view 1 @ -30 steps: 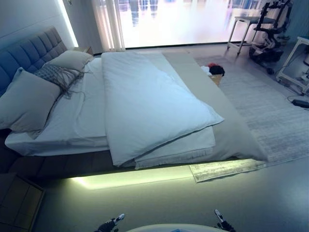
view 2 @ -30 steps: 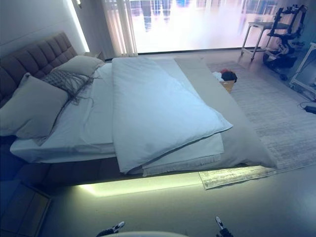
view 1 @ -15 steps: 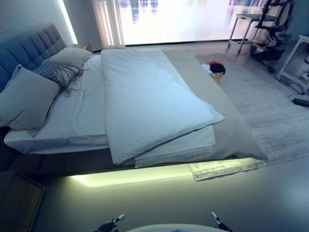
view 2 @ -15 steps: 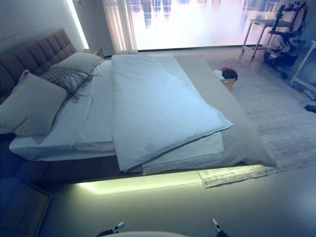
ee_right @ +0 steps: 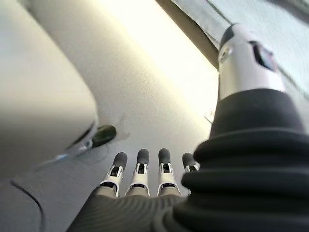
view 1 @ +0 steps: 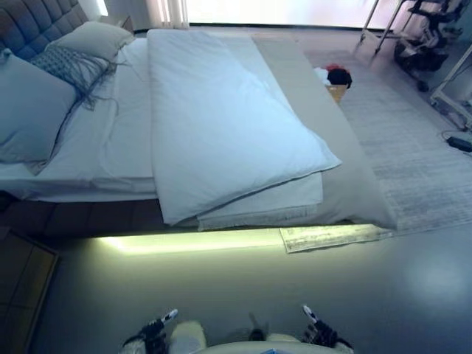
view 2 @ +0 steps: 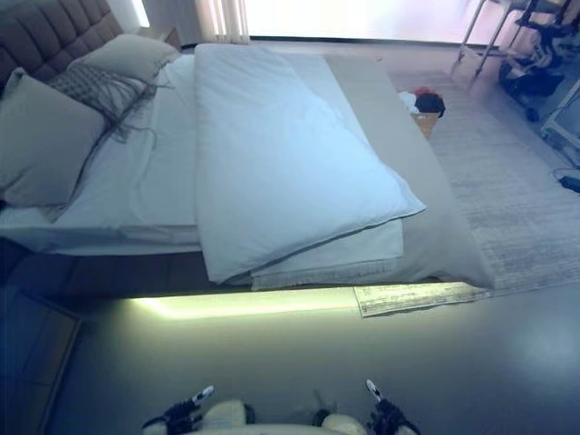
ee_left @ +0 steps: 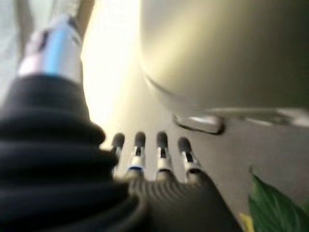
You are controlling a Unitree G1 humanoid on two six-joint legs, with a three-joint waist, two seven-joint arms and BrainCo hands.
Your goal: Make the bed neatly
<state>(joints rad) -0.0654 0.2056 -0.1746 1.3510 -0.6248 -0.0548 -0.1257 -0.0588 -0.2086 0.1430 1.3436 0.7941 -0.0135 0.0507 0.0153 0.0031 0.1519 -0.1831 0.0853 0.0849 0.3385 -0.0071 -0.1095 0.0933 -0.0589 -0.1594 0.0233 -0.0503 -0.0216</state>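
Both robot hands (view 1: 153, 333) (view 1: 318, 333) hang slack, empty; white duvet (view 1: 221, 133) lies folded askew.

No text, label, number or sign can be read in any view.

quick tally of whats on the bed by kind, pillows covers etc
Pillows: 2, one large, one by the headboard
Fringed throw: 1
White duvet, folded back: 1
Grey bedspread: 1
Total: 5
Both hands, left and right, hang open, off the bed.
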